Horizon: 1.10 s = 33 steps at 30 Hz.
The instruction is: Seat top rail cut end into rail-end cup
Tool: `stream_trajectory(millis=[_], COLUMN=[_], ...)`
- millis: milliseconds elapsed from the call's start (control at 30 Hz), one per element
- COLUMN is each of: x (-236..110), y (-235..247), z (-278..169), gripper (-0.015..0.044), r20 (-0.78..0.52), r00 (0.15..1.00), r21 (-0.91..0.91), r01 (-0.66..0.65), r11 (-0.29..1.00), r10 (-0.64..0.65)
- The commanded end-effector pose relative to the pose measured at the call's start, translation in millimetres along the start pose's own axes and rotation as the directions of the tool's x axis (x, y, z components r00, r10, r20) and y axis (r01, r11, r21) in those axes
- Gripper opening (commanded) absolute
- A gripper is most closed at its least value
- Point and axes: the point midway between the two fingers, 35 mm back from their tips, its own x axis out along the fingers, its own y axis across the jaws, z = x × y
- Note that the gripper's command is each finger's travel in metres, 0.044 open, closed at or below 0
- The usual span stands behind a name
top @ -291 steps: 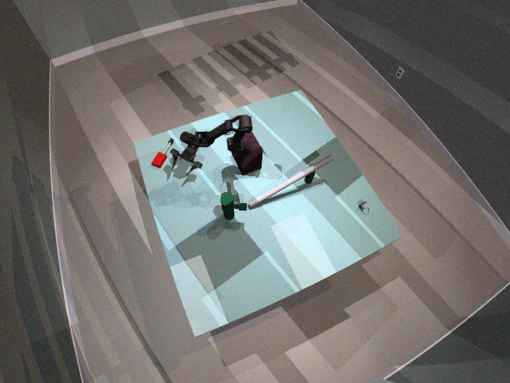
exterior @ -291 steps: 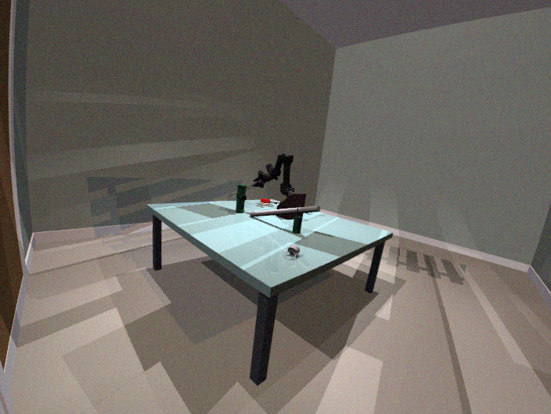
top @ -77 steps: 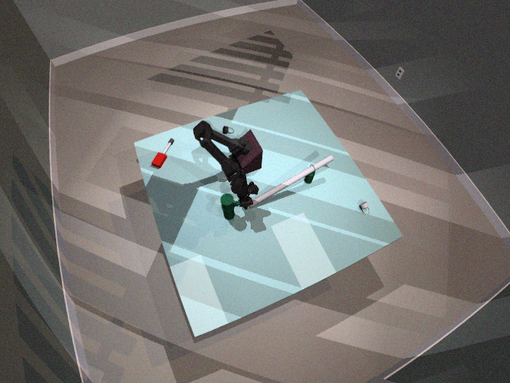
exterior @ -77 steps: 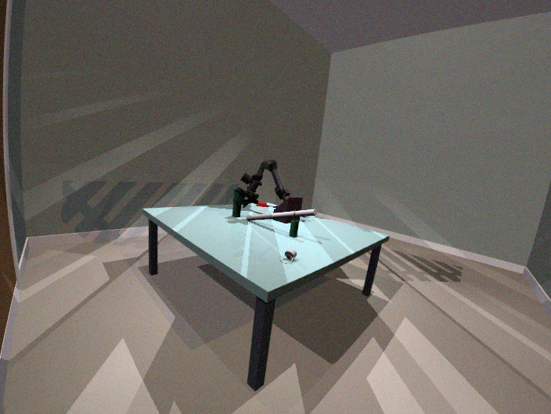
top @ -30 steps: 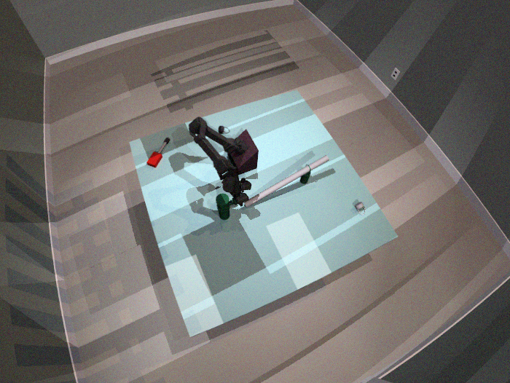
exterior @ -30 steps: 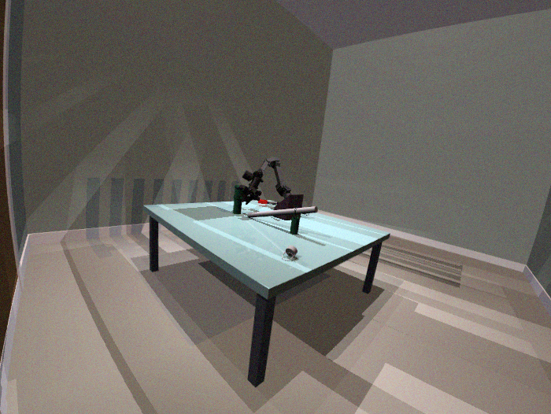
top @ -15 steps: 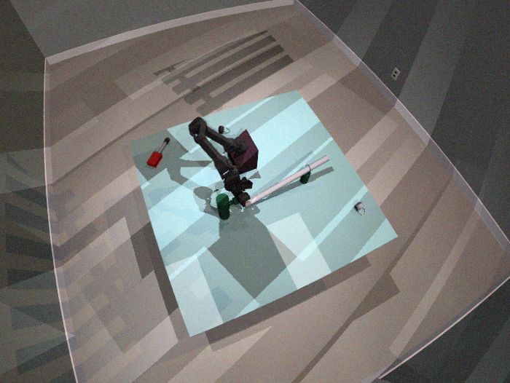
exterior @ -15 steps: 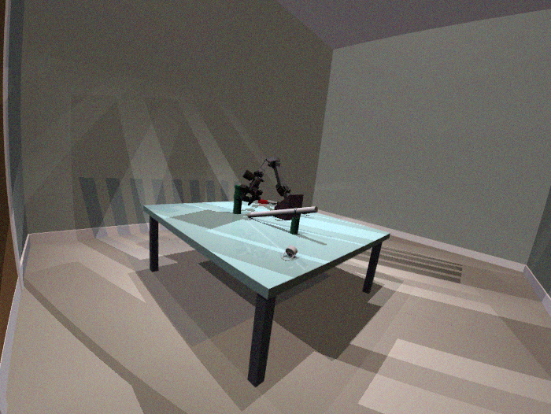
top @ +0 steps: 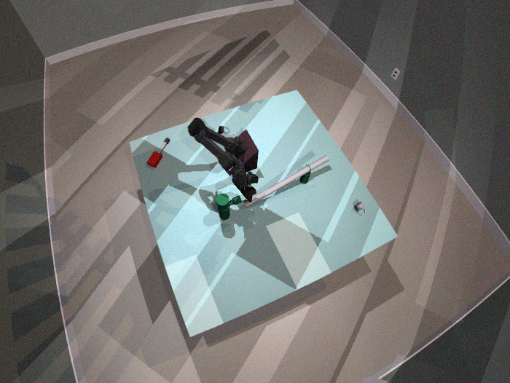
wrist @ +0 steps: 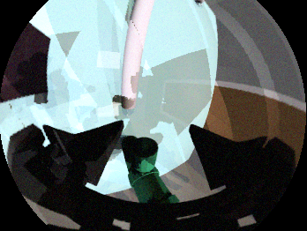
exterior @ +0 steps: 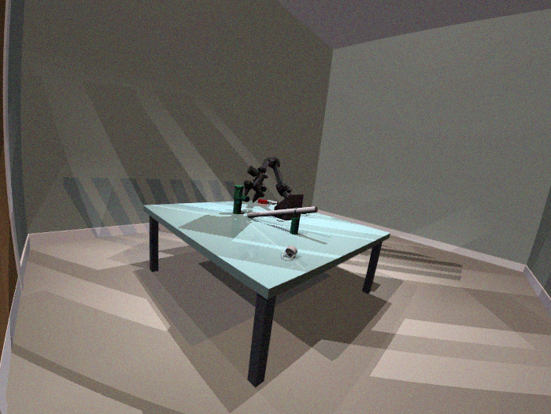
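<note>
The big green post (top: 223, 207) (exterior: 238, 201) stands on the table, with its rail-end cup (top: 236, 199) (wrist: 142, 166) sticking out near the top. The pale rail (top: 288, 179) (exterior: 282, 212) (wrist: 141, 26) runs through the loop cap on the small green post (top: 304, 178) (exterior: 293, 225). The rail's cut end (wrist: 127, 101) (top: 248, 202) sits outside the cup, a short gap away and lower, near the table top. My gripper (top: 249, 192) (exterior: 257, 193) (wrist: 157, 125) is open. Its fingers stand off to the rail side of the cup, clear of the rail.
A dark maroon box (top: 248, 154) stands by the arm's base. A red-handled tool (top: 155, 158) lies at the table's far left. A small grey ring fitting (top: 359, 207) (exterior: 290, 253) lies near the right edge of the table (top: 247, 279).
</note>
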Motion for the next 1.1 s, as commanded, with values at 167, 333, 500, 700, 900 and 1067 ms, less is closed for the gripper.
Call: stream_trajectory(millis=[167,333,500,700,900,1067], x=[-12,-27,-45,-70,-90,-90], y=[-10,-20,-27,-33,-36,-36], z=[24,50,74,101,120,120], gripper=[0.0440,0.0440,0.0440,0.0440,0.0440,0.0440], r20=[0.026,0.039,0.036,0.016,-0.006,-0.006], r00=[1.000,0.999,0.999,1.000,1.000,1.000], r21=[0.289,0.578,0.805,0.968,1.000,1.000], r01=[-0.023,-0.046,-0.048,-0.021,0.006,0.006], r11=[0.957,0.815,0.592,0.252,-0.025,-0.026], r10=[0.016,0.029,0.033,0.021,-0.003,-0.003])
